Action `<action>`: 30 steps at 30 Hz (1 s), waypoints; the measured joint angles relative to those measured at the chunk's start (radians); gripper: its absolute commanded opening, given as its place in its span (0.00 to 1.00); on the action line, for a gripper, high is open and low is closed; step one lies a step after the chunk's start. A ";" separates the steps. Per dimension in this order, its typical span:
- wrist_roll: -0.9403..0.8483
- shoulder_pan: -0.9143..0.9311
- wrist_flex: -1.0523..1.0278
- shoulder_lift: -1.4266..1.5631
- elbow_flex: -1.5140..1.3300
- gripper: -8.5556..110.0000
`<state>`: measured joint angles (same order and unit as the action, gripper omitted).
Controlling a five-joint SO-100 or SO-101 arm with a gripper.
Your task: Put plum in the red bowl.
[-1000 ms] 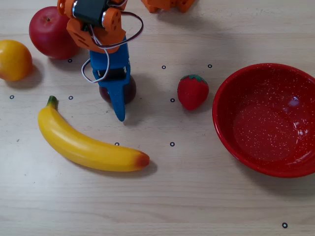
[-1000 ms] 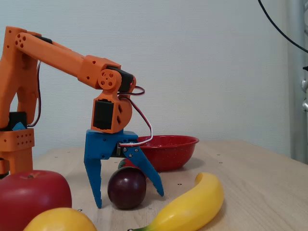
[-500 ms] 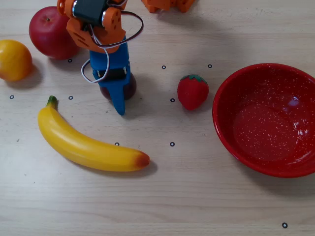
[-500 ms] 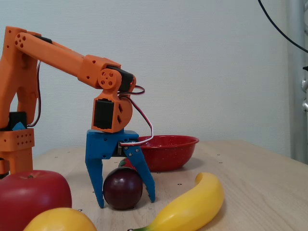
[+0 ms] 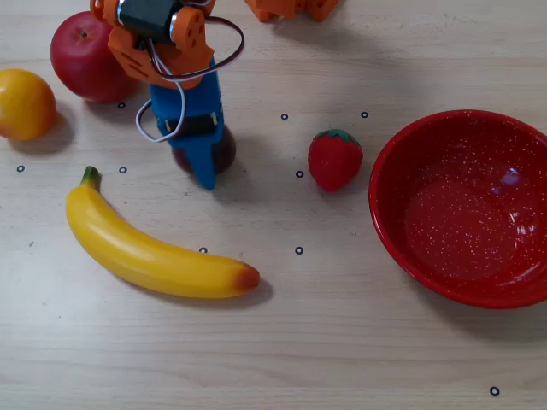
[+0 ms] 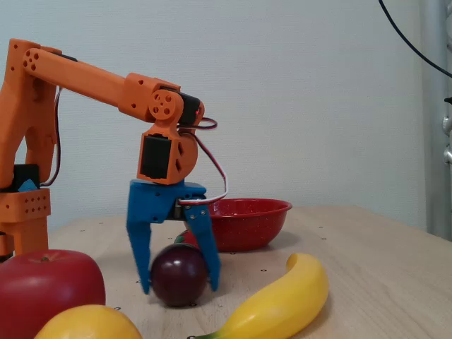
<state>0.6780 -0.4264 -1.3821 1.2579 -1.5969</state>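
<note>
The plum (image 5: 226,152) is a small dark maroon fruit on the wooden table, mostly covered by the arm in the overhead view. The fixed view shows the plum (image 6: 179,272) held between the two blue fingers. My gripper (image 5: 198,167) points down over it, and my gripper (image 6: 178,288) is shut on its sides, with the fingertips a little above the table. I cannot tell whether the plum still touches the table. The red bowl (image 5: 378,205) with white speckles sits empty at the right, well apart from the gripper. In the fixed view the red bowl (image 6: 251,220) stands behind the gripper.
A strawberry (image 5: 335,159) lies between plum and bowl. A banana (image 5: 154,254) lies in front of the gripper, a red apple (image 5: 84,56) and an orange fruit (image 5: 24,104) to its left. The orange arm base (image 6: 25,205) stands at the fixed view's left.
The blue fingers have closed from wide open onto the plum. The gripper has risen slightly, so its fingertips now sit higher off the table.
</note>
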 measured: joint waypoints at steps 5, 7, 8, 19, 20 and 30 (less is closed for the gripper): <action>0.000 0.000 -0.144 0.014 0.153 0.07; 0.000 0.000 -0.204 0.054 0.187 0.07; -0.011 0.009 -0.233 0.086 0.204 0.07; -0.341 0.322 -0.399 0.408 0.345 0.07; -0.377 0.360 -0.393 0.433 0.345 0.07; -0.634 0.782 -0.061 0.592 0.227 0.07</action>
<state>0.0445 0.3559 -1.4435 1.8500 -1.3698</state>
